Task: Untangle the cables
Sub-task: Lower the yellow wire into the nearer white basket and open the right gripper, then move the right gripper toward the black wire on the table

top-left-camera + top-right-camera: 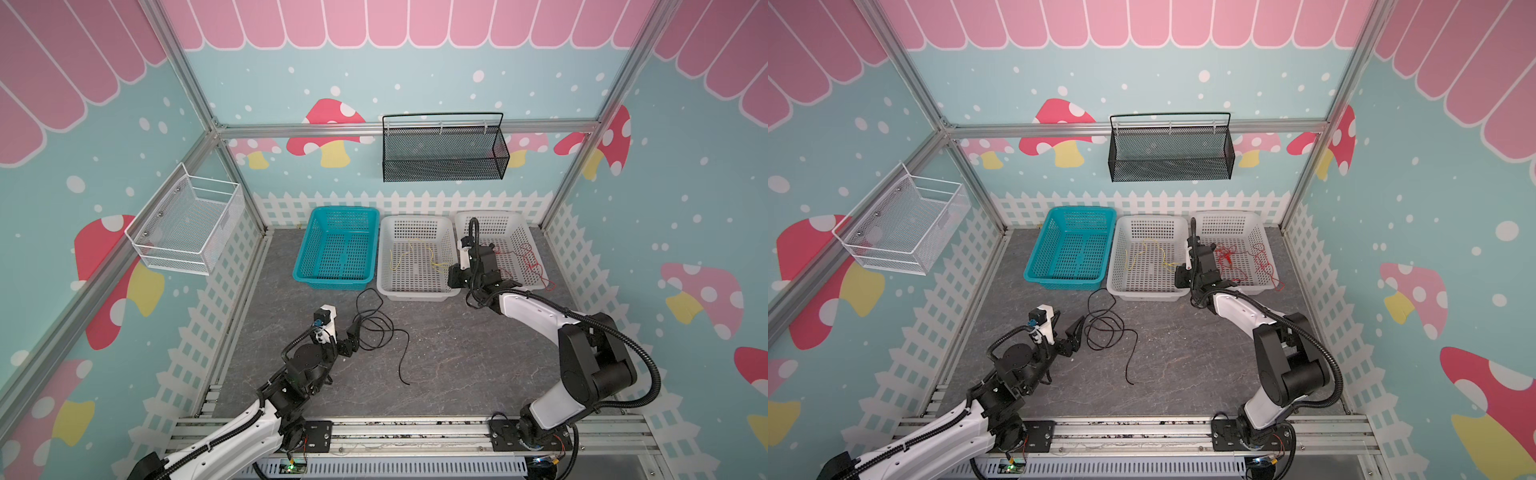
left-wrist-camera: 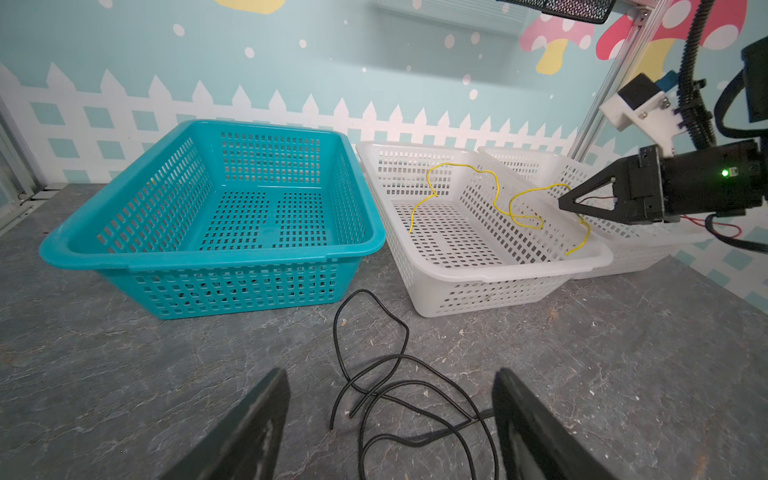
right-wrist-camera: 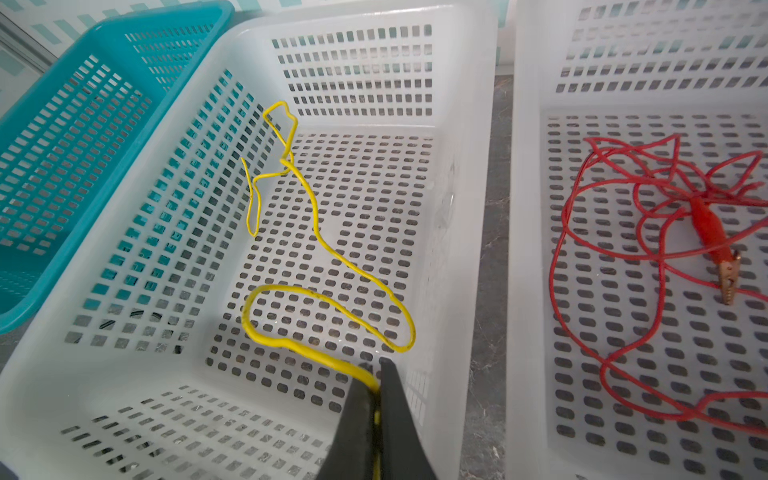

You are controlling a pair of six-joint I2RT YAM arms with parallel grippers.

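Nearest the robot's base, the left hand (image 2: 390, 376) stands wide apart and grips nothing, low over the grey desk (image 2: 623, 353) – the black cable (image 2: 362, 291) sprawls in loose loops on the desk just ahead of its fingers and partly between them. Farther back, three plastic baskets sit side by side: a teal basket (image 2: 208, 249) on the left, a middle white basket (image 3: 457, 166) and a right white basket (image 3: 528, 208). The right hand (image 3: 376, 370) reaches over the right rim of the middle one, pinched tight on one end of the yellow cable (image 3: 316, 216), whose kinked length lies along that basket's floor. The red cable (image 3: 561, 249) lies heaped in the right basket with its red alligator clip (image 3: 710, 232). Beyond – a black mesh basket (image 1: 442, 153) on the back wall and a white wire basket (image 1: 187, 228) on the left wall.
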